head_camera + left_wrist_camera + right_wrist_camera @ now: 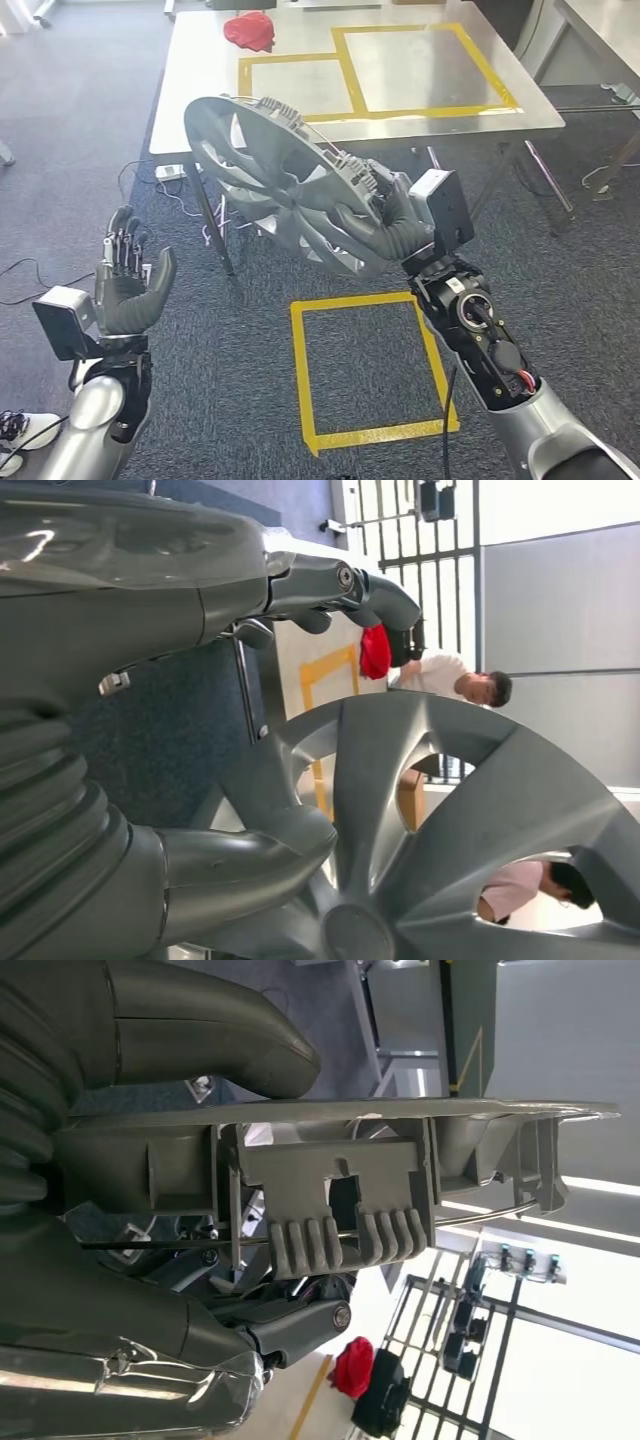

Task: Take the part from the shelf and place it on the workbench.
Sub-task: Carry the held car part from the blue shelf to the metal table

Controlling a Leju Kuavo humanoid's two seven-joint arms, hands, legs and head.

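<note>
Two hands are in frame. The right hand [389,225] grips the rim of the part [283,185], a grey plastic wheel cover with broad curved spokes, a round hub and ribbed clips along its inner edge; the right wrist view shows that rim edge-on, pinched between thumb and fingers. The part is held in the air, tilted, over dark carpet, and in the head view its far edge overlaps the near edge of the workbench [423,125]; whether it touches the bench cannot be told. The left hand [132,280] is raised off to the left of the part, upright, fingers spread and holding nothing. The workbench has a smooth, reflective metal top on slanted legs, with two adjoining rectangles marked in yellow tape [355,75]; both rectangles are bare. A crumpled red cloth [250,30] lies at the bench's far left edge, outside the tape. On the carpet between robot and bench a yellow tape square [362,365] frames open floor. White cables [177,185] trail beneath the bench's left side.
</note>
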